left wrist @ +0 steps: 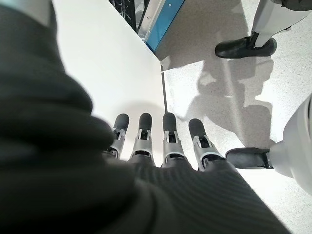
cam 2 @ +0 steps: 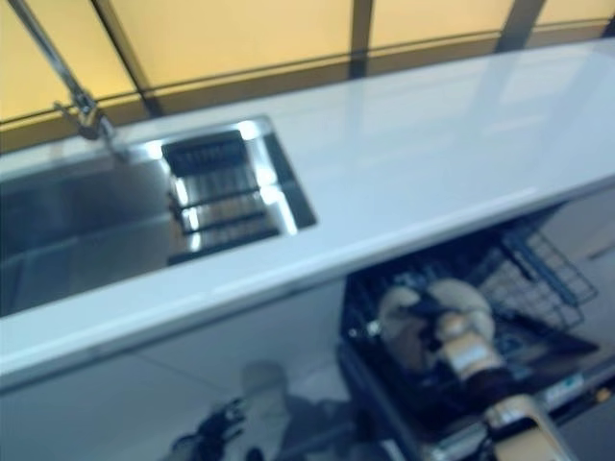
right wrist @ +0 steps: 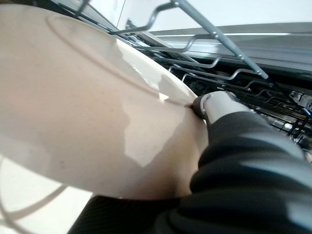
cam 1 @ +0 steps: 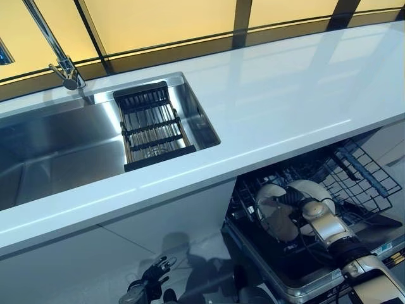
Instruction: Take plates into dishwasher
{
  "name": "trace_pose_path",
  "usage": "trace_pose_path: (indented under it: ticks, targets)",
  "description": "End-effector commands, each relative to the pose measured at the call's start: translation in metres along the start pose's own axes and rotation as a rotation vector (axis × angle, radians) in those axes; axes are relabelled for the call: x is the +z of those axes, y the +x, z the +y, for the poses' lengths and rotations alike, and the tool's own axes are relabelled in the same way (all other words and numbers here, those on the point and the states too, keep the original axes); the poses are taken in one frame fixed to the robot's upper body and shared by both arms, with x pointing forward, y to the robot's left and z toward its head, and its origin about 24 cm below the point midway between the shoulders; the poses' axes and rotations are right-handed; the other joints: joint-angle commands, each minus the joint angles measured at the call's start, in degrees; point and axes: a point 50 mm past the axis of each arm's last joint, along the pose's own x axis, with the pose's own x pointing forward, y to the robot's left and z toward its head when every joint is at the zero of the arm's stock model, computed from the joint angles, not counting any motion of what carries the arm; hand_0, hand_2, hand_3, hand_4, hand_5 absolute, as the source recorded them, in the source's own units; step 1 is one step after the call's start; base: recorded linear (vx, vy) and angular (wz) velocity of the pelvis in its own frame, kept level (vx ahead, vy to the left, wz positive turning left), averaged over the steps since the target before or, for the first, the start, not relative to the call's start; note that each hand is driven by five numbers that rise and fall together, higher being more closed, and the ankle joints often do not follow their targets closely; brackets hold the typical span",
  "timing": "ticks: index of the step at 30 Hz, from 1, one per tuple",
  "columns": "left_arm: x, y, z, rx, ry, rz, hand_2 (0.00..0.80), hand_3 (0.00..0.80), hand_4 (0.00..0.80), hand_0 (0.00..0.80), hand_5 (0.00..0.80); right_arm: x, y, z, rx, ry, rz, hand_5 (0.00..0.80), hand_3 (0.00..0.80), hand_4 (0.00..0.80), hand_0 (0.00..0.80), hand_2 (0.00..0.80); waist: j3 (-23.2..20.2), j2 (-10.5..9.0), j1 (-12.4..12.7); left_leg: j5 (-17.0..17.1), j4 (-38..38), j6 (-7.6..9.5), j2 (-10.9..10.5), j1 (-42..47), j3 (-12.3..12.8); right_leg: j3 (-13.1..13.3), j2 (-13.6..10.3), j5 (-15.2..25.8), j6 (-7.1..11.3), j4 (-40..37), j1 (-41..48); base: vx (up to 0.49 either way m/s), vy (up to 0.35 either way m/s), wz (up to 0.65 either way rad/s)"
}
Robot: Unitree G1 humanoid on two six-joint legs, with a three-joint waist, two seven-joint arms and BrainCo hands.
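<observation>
My right hand (cam 1: 316, 212) reaches down into the pulled-out lower rack (cam 1: 364, 171) of the open dishwasher under the counter. It is shut on a cream plate (right wrist: 87, 107): the thumb (right wrist: 214, 105) presses on the rim, and the plate stands tilted among the wire tines. In the eye views this plate (cam 1: 278, 218) sits left of the hand, and a second cream plate (cam 1: 314, 188) stands just behind it in the rack. My left hand (cam 1: 149, 282) hangs low in front of the white cabinet, its fingers (left wrist: 168, 134) relaxed and holding nothing.
A long white countertop (cam 1: 285, 95) runs above the dishwasher. At its left lies a steel sink (cam 1: 57, 145) with a dark wire drainer (cam 1: 152, 126) in its right end and a tall faucet (cam 1: 63, 63) behind it. The dishwasher's front edge (cam 1: 304, 288) juts out towards me.
</observation>
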Motion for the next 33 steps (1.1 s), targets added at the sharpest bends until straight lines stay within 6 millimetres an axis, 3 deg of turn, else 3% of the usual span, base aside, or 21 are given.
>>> trace_pose_path:
  ticks: [1,3,4,5,6,23,30,33]
  targets:
    - [0.022,0.008,-0.007,-0.025,0.034,-0.048,0.0,0.0,0.0,0.0,0.0,0.028,0.007,-0.004,-0.028,-0.051,-0.05,0.8,0.8,0.8,0.8,0.8,0.66,-2.93,1.08,-0.84,-0.08,2.56,-2.16,-0.35,-3.16,-1.87,-0.96,-1.15,0.86,0.19,1.44,0.0,0.0,0.0]
    - [0.022,0.008,-0.006,-0.024,0.035,-0.046,0.0,0.0,0.0,0.0,0.0,0.027,0.007,-0.005,-0.021,-0.046,-0.046,0.8,0.8,0.8,0.8,0.8,0.6,-2.91,1.14,-0.79,-0.08,2.53,-2.16,-0.37,-3.24,-1.85,-0.97,-1.13,0.84,0.19,1.45,0.011,0.002,0.02]
    - [0.023,0.008,-0.006,-0.024,0.038,-0.044,0.0,0.0,0.0,0.0,0.0,0.026,0.007,-0.005,-0.026,-0.037,-0.047,0.518,0.518,0.518,0.518,0.518,0.64,-2.94,1.14,-0.78,-0.08,2.55,-2.18,-0.38,-3.3,-1.79,-0.98,-1.09,0.84,0.19,1.46,0.0,0.0,0.0]
    - [0.023,0.008,-0.006,-0.023,0.039,-0.044,0.0,0.0,0.0,0.0,0.0,0.027,0.006,-0.005,-0.029,-0.036,-0.049,0.445,0.445,0.445,0.445,0.445,0.66,-2.96,1.13,-0.78,-0.08,2.54,-2.18,-0.38,-3.29,-1.79,-0.99,-1.08,0.85,0.19,1.46,0.0,0.0,0.0]
    - [0.025,0.009,-0.005,-0.023,0.041,-0.046,0.0,0.0,0.0,0.0,0.0,0.027,0.006,-0.007,-0.039,-0.022,-0.052,0.0,0.0,0.0,0.0,0.0,0.78,-2.98,1.09,-0.81,-0.08,2.56,-2.21,-0.41,-3.33,-1.72,-0.96,-1.07,0.86,0.19,1.42,0.0,0.0,0.0]
    - [0.023,0.007,-0.001,0.0,0.03,-0.048,0.0,0.0,0.0,0.0,0.0,0.029,-0.004,-0.022,-0.083,-0.018,-0.089,0.0,0.0,0.0,0.0,0.0,0.84,-3.74,0.02,-0.96,-0.08,2.79,-2.03,0.08,-2.85,-0.75,-0.66,-1.06,0.89,0.19,1.58,0.004,0.0,0.0]
    - [0.022,0.005,0.005,0.019,0.027,-0.043,0.0,0.0,0.0,0.0,0.0,0.031,-0.016,-0.043,-0.103,0.008,-0.106,0.0,0.0,0.0,0.0,0.0,0.82,-4.47,-0.81,-1.05,-0.08,2.79,-1.86,0.36,-2.45,-0.28,-0.41,-0.99,0.96,0.19,1.68,0.0,0.0,0.0]
    - [0.025,0.005,0.008,0.022,0.032,-0.048,0.0,0.0,0.0,0.0,0.0,0.04,-0.029,-0.066,-0.153,-0.005,-0.154,0.0,0.0,0.0,0.0,0.0,1.0,-5.15,-1.58,-1.11,-0.08,2.71,-1.63,0.54,-1.87,0.12,-0.25,-0.78,1.09,0.19,1.58,-0.04,-0.001,-0.02]
